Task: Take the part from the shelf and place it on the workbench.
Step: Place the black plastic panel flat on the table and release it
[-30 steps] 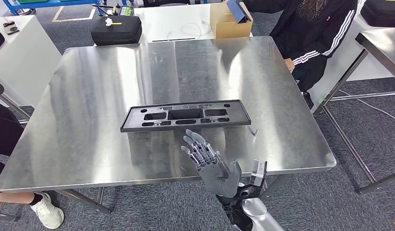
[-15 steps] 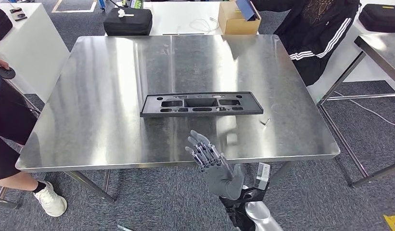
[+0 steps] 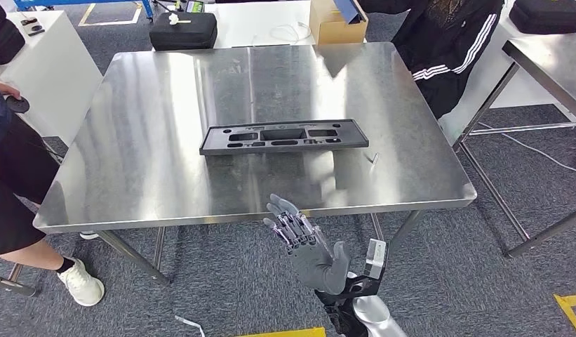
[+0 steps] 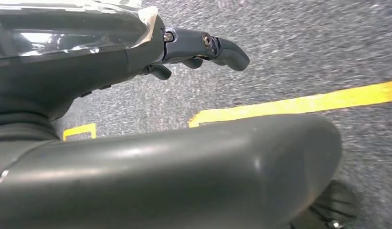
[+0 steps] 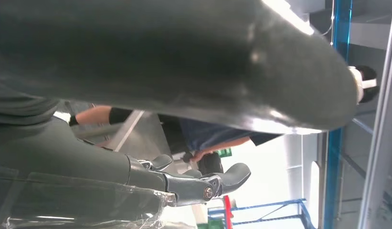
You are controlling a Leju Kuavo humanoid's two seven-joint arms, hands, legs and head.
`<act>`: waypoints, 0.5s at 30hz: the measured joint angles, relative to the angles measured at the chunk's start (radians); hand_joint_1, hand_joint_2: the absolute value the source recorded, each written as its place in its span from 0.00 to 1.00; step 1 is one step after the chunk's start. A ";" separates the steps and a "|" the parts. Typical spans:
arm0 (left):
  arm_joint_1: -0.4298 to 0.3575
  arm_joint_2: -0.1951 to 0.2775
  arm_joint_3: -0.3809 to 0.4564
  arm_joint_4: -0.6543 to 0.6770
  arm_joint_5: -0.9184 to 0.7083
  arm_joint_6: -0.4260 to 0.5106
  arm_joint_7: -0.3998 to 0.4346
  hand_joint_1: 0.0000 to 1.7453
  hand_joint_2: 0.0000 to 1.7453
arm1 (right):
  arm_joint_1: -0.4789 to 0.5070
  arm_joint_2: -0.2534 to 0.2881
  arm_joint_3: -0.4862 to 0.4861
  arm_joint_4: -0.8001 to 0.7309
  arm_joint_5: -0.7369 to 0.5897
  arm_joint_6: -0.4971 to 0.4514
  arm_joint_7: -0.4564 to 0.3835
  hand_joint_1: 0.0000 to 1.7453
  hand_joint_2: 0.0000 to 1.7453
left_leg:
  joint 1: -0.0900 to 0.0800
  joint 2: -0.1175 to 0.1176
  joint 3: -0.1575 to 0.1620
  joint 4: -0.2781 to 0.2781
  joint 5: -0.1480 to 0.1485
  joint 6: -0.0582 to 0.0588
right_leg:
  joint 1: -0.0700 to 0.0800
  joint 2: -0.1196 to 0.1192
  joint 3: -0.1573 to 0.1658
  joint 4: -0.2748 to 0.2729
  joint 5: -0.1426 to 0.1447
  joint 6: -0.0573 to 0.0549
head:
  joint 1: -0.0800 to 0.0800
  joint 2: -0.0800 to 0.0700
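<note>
Now, head view: the right robot hand (image 3: 306,242) is raised on its silver arm, palm up, in front of the table's (image 3: 130,175) near edge, over the grey floor.
Right robot hand, grip: fingers spread, released, holding and touching nothing.
Part: a long black tray-like part (image 3: 285,135) lies flat near the middle of the steel table, well apart from the hand.
Nearby: a small screw (image 3: 373,157) lies on the table just right of the part; a person in a black striped jacket (image 3: 446,49) stands at the far right corner.
Change: the hand has hardly moved, but the whole picture has shifted.
Left wrist view: the left robot hand (image 4: 203,47) hangs over grey floor with a yellow line (image 4: 299,102), fingers loosely curled, empty.
Right wrist view: the dark fingers (image 5: 203,183) hold nothing.
</note>
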 joint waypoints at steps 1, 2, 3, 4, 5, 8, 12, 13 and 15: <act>0.000 0.000 0.000 0.000 0.001 0.000 0.000 0.00 0.00 | 0.000 0.002 0.000 0.002 0.001 0.000 0.002 0.00 0.00 | 0.005 0.000 0.001 0.029 -0.002 -0.006 | -0.001 -0.001 -0.013 0.002 0.009 0.003 | 0.000 0.000; 0.000 0.000 0.000 0.000 0.001 0.000 0.000 0.00 0.00 | 0.000 0.005 0.000 0.005 0.001 0.001 0.003 0.00 0.00 | 0.011 0.000 0.021 0.021 0.017 -0.011 | -0.004 -0.001 -0.026 0.005 0.017 0.009 | 0.000 0.000; 0.000 0.000 0.000 0.000 0.002 0.000 0.000 0.00 0.00 | 0.000 0.007 0.000 0.007 0.002 0.001 0.003 0.00 0.00 | 0.018 0.001 0.060 -0.023 0.045 -0.018 | -0.008 -0.001 -0.038 0.010 0.023 0.015 | -0.001 0.000; -0.001 0.000 0.000 0.000 0.002 0.000 0.000 0.00 0.00 | 0.000 0.008 -0.001 0.009 0.003 0.001 0.003 0.00 0.00 | 0.025 0.000 0.107 -0.089 0.062 -0.027 | -0.010 -0.002 -0.049 0.017 0.029 0.022 | -0.001 0.000; -0.003 -0.001 0.000 0.000 0.002 -0.001 0.000 0.00 0.00 | 0.000 0.010 -0.004 0.010 0.004 0.001 0.003 0.00 0.00 | 0.027 -0.004 0.153 -0.155 0.072 -0.032 | -0.011 -0.002 -0.061 0.025 0.034 0.030 | -0.003 0.000; -0.005 -0.002 0.000 0.000 0.000 -0.003 0.000 0.00 0.00 | 0.000 0.013 -0.012 0.014 0.012 -0.002 0.004 0.00 0.00 | 0.016 -0.013 0.188 -0.229 0.066 -0.019 | -0.008 -0.002 -0.079 0.035 0.053 0.057 | -0.005 0.000; -0.004 0.000 0.000 0.000 -0.001 -0.002 0.003 0.00 0.00 | 0.007 0.012 -0.019 0.023 0.021 -0.010 0.005 0.00 0.00 | 0.007 -0.003 0.150 -0.232 0.103 0.039 | -0.016 -0.001 -0.114 0.080 0.009 0.068 | 0.000 0.000; -0.004 0.000 0.000 0.000 -0.001 -0.002 0.003 0.00 0.00 | 0.007 0.012 -0.020 0.025 0.028 -0.015 0.005 0.00 0.00 | 0.004 -0.001 0.137 -0.232 0.114 0.048 | -0.016 0.000 -0.135 0.136 -0.036 0.061 | 0.002 0.000; -0.004 0.001 0.000 0.000 -0.002 -0.001 0.003 0.00 0.00 | 0.009 0.012 -0.025 0.030 0.055 -0.044 0.007 0.00 0.00 | -0.003 0.003 0.104 -0.231 0.138 0.056 | -0.012 0.000 -0.167 0.269 -0.110 0.054 | 0.004 0.000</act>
